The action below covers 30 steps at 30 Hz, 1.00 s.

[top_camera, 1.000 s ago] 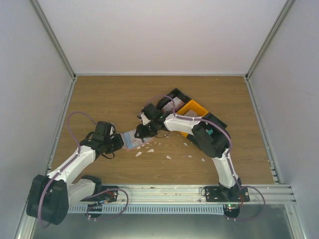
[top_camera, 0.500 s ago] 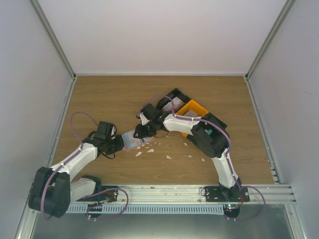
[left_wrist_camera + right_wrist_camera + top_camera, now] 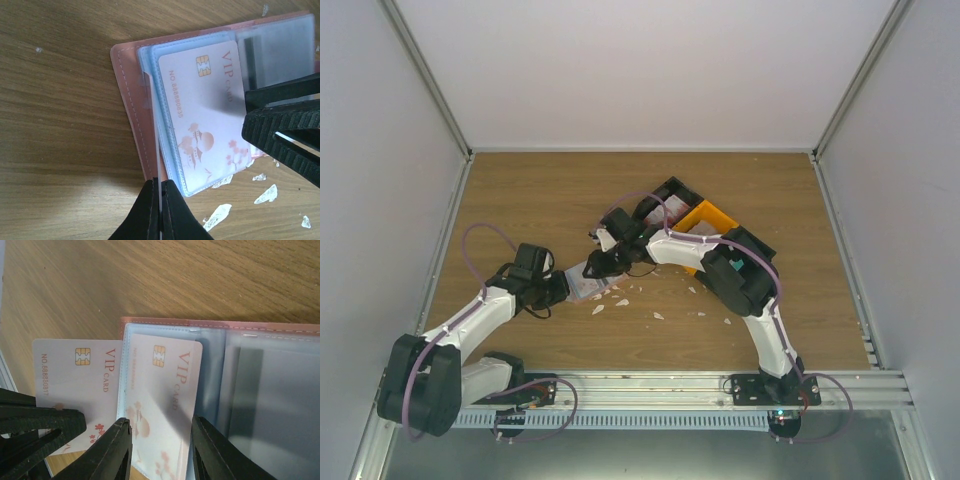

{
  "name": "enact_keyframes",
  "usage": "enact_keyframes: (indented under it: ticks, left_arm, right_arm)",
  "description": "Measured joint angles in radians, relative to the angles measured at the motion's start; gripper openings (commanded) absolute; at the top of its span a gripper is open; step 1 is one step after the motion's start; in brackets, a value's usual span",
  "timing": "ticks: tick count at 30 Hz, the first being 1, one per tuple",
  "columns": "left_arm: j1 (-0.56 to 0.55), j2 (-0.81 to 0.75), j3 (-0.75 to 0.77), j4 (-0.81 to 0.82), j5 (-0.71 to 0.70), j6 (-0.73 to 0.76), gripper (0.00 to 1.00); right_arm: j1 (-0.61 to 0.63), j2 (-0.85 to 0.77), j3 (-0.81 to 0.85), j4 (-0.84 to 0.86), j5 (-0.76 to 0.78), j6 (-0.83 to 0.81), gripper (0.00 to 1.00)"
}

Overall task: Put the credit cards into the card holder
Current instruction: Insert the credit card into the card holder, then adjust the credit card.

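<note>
The salmon-pink card holder [image 3: 586, 284] lies open on the wood, its pale blue clear pockets facing up [image 3: 131, 110] [image 3: 200, 321]. One whitish-pink VIP credit card [image 3: 205, 115] [image 3: 160, 385] sits inside a pocket. My left gripper [image 3: 159, 182] [image 3: 558, 288] is shut on a second credit card; it is edge-on in its own view [image 3: 156, 150] and face-on in the right wrist view [image 3: 75, 380], its right edge behind the pocket's stitched border. My right gripper [image 3: 161, 425] [image 3: 596, 264] stands open over the pocketed card, one jaw on either side. Whether the jaws touch it is unclear.
A black bin [image 3: 670, 200] and an orange bin [image 3: 705, 222] stand behind the right arm, partly hidden by it. Small white scraps [image 3: 620, 300] lie scattered on the wood near the holder [image 3: 217, 216]. Grey walls enclose the table.
The right gripper has crept a little left and nearer over the holder, its jaws narrowing slightly. The left arm's elbow has shifted, with its gripper still shut on the card.
</note>
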<state>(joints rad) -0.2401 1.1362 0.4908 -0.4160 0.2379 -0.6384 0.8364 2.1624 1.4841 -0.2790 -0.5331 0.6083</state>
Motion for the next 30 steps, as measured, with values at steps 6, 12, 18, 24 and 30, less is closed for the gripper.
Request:
enact_keyframes:
  ticks: [6, 12, 18, 24, 30]
  left_arm:
    - [0.000, -0.036, 0.018, -0.024, -0.023, -0.001, 0.00]
    - [0.000, -0.185, 0.088, -0.042, -0.031, 0.004, 0.00]
    - [0.000, -0.259, 0.146, -0.011, 0.081, 0.022, 0.00]
    - [0.000, -0.302, 0.206, 0.065, 0.280, 0.017, 0.00]
    - [0.003, -0.308, 0.247, 0.105, 0.402, -0.016, 0.00]
  right_arm:
    - [0.000, -0.008, -0.002, 0.000, 0.040, -0.014, 0.42]
    - [-0.006, -0.163, -0.096, 0.016, 0.110, -0.016, 0.51]
    - [-0.028, -0.395, -0.251, 0.183, 0.063, 0.034, 0.61]
    - [-0.040, -0.517, -0.404, 0.444, -0.050, 0.134, 0.59]
    - [-0.061, -0.558, -0.459, 0.594, -0.128, 0.196, 0.39]
